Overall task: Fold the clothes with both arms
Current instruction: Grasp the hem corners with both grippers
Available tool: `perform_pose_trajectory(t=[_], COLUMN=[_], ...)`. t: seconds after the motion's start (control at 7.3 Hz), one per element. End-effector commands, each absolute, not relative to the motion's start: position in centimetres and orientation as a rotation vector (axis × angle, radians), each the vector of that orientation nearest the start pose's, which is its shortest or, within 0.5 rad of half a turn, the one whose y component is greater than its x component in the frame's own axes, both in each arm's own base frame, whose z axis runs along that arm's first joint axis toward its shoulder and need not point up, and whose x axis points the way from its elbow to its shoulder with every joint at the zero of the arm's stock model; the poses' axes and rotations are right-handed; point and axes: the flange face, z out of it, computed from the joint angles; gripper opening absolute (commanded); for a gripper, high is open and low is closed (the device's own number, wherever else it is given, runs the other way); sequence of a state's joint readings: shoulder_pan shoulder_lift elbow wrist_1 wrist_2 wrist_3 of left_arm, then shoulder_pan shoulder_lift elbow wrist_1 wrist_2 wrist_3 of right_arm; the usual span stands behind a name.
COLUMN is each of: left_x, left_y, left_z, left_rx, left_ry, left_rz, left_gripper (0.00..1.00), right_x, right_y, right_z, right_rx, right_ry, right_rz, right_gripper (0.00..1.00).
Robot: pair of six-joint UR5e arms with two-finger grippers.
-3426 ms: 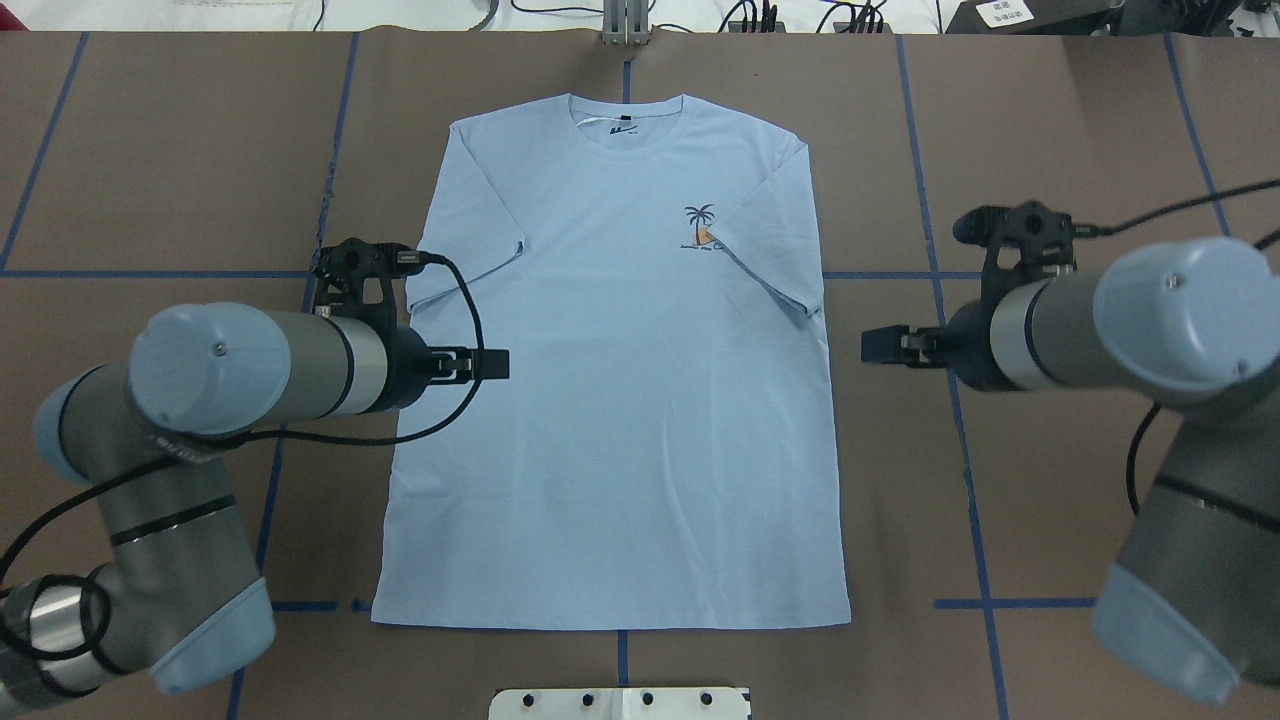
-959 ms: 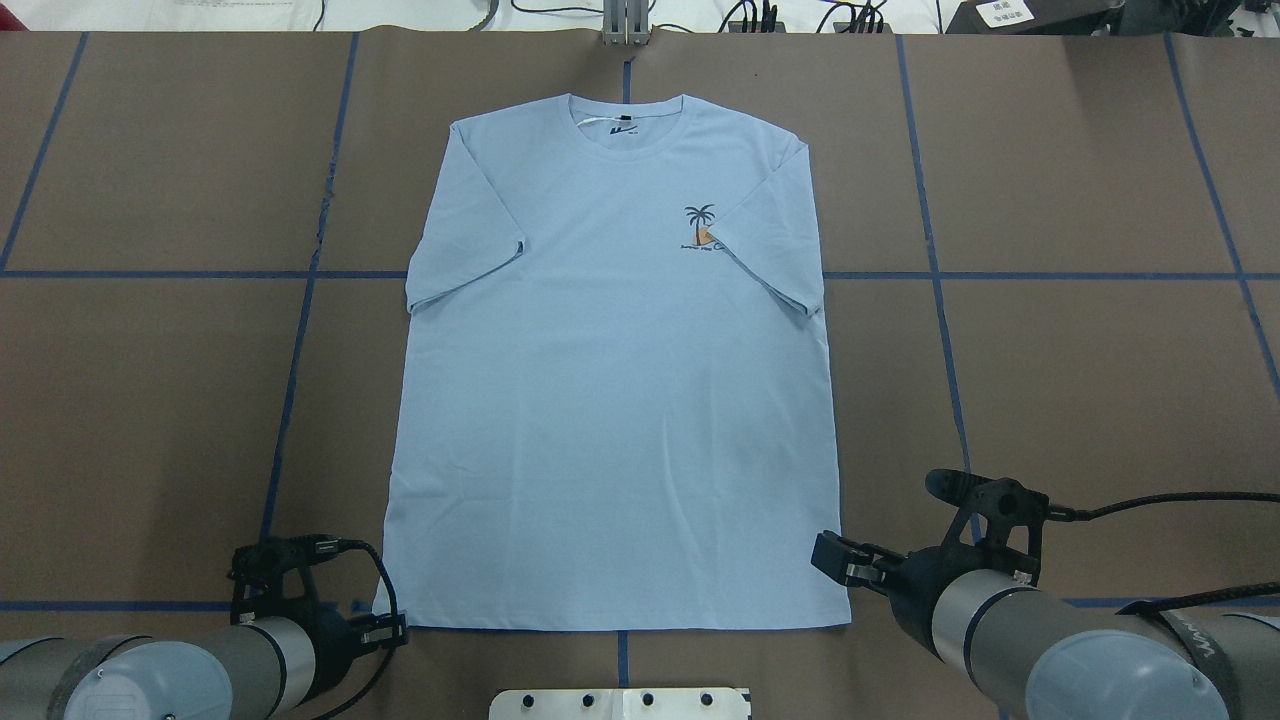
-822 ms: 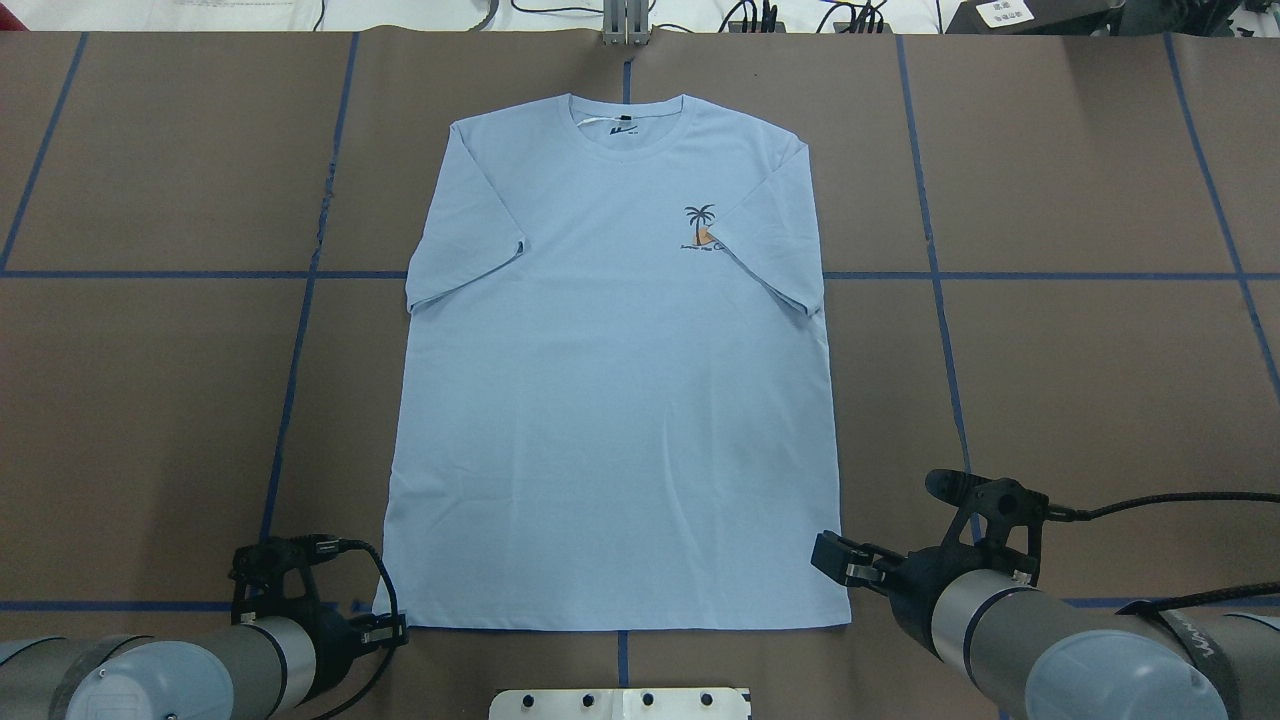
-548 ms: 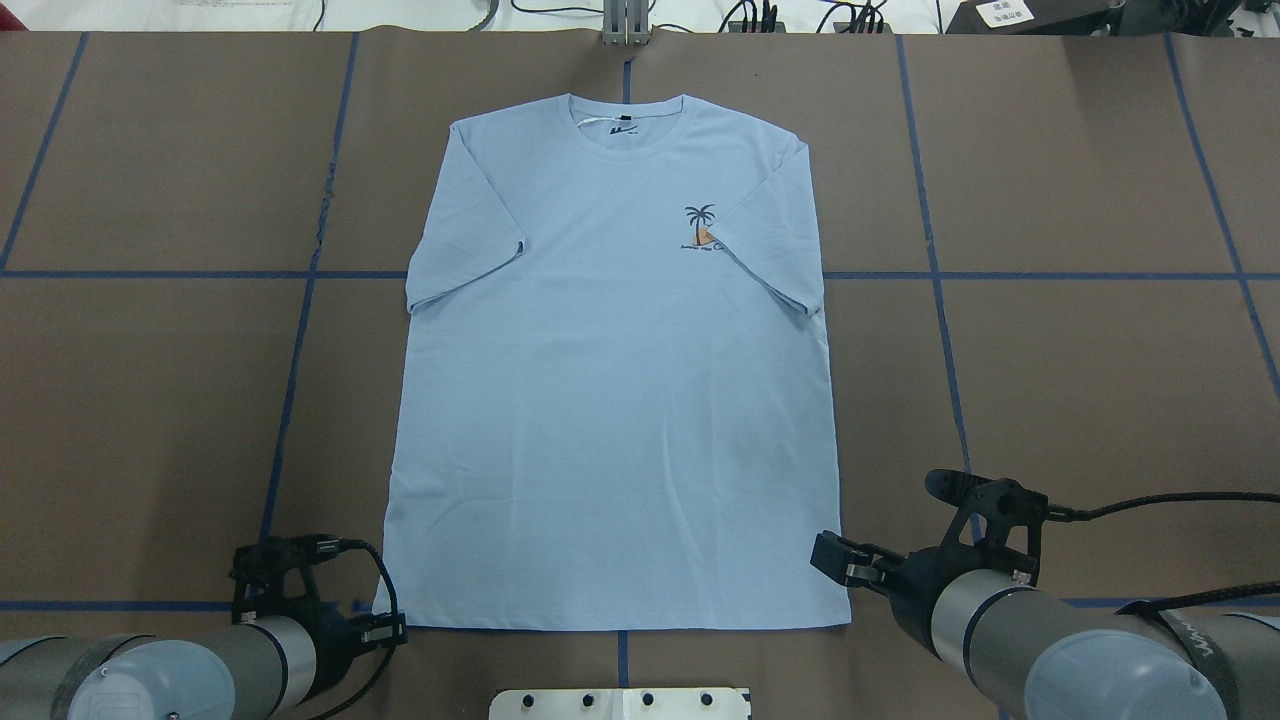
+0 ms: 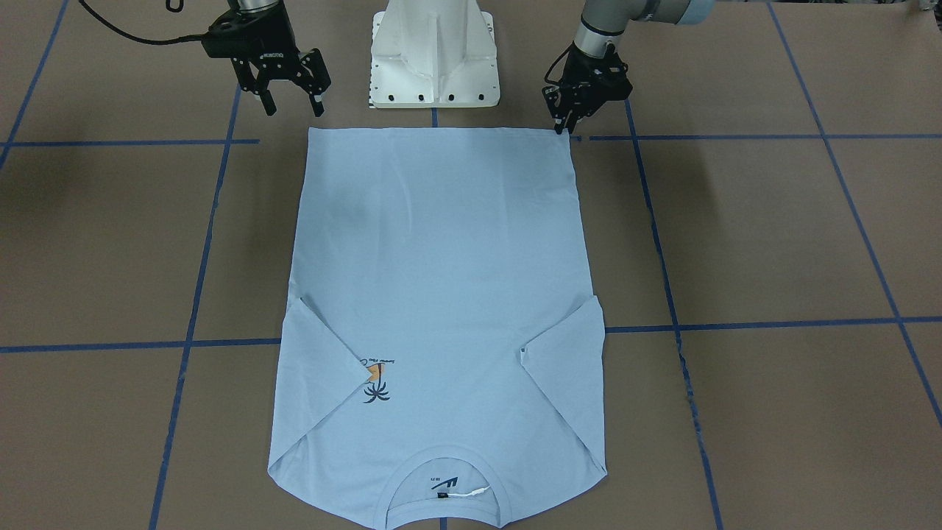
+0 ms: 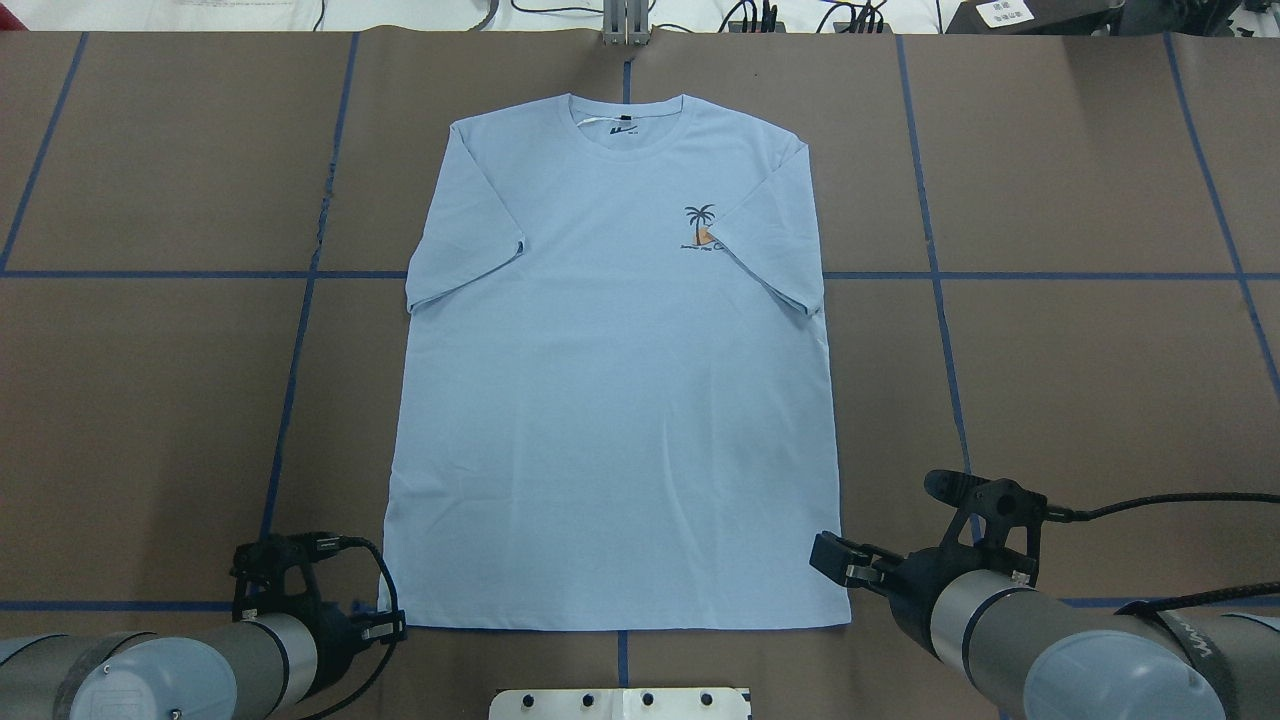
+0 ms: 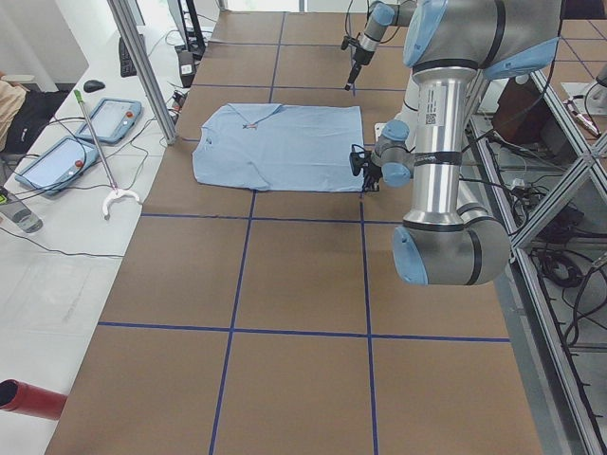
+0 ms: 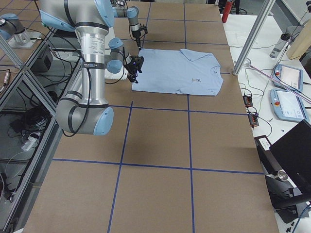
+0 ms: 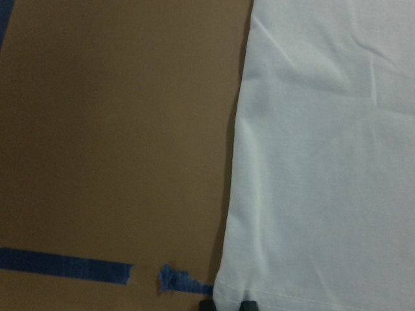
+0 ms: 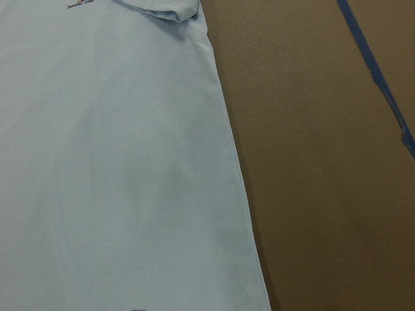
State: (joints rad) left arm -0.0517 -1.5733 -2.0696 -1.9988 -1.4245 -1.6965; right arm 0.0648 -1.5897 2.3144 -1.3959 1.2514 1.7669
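Note:
The light blue T-shirt (image 5: pixel 441 280) (image 6: pixel 615 400) lies flat, front up, collar at the far side and both sleeves folded in over the body. My left gripper (image 5: pixel 565 126) (image 6: pixel 385 630) is down at the shirt's near hem corner. In the left wrist view its fingertips (image 9: pixel 248 303) stand close together with that corner between them. My right gripper (image 5: pixel 293 109) (image 6: pixel 835 560) hangs open just above the other hem corner and holds nothing. The right wrist view shows the shirt's side edge (image 10: pixel 233 162), not the fingers.
The robot's white pedestal base (image 5: pixel 434 51) stands right behind the hem. Blue tape lines (image 6: pixel 930 275) cross the brown table cover. A metal post (image 6: pixel 625 25) and cables sit at the far edge. Control pendants (image 7: pixel 114 118) lie on a side table.
Both arms have drawn back from the shirt's middle to its near hem corners. In the last second the left gripper has shifted slightly and the hem corner has moved with it.

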Motion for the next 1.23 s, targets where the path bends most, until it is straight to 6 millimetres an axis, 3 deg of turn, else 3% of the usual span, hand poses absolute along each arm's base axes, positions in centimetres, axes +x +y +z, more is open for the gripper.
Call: perform_pose_trajectory(t=[0.0,0.14,0.55,1.1], left_x=[47.2,47.2,47.0,47.2], left_y=[-17.5,-17.6,-17.7,-17.7], left_z=[37.0,35.8,33.3,33.0], left_rx=[0.102,0.102,0.098,0.095], left_ry=[0.951,0.975,1.028,1.034], left_rz=[-0.237,-0.241,-0.245,-0.248], left_gripper=[0.00,0.00,0.00,0.00], right_x=[-41.8,-43.1,-46.0,-48.6], right_y=[-18.9,-18.0,-15.4,-13.5], right_z=[31.4,32.8,36.0,37.0], right_rx=[0.266,0.230,0.273,0.242], right_ry=[-0.903,-0.890,-0.855,-0.849], right_rz=[0.402,0.488,0.568,0.588], right_gripper=[0.78,0.67,0.68,0.62])
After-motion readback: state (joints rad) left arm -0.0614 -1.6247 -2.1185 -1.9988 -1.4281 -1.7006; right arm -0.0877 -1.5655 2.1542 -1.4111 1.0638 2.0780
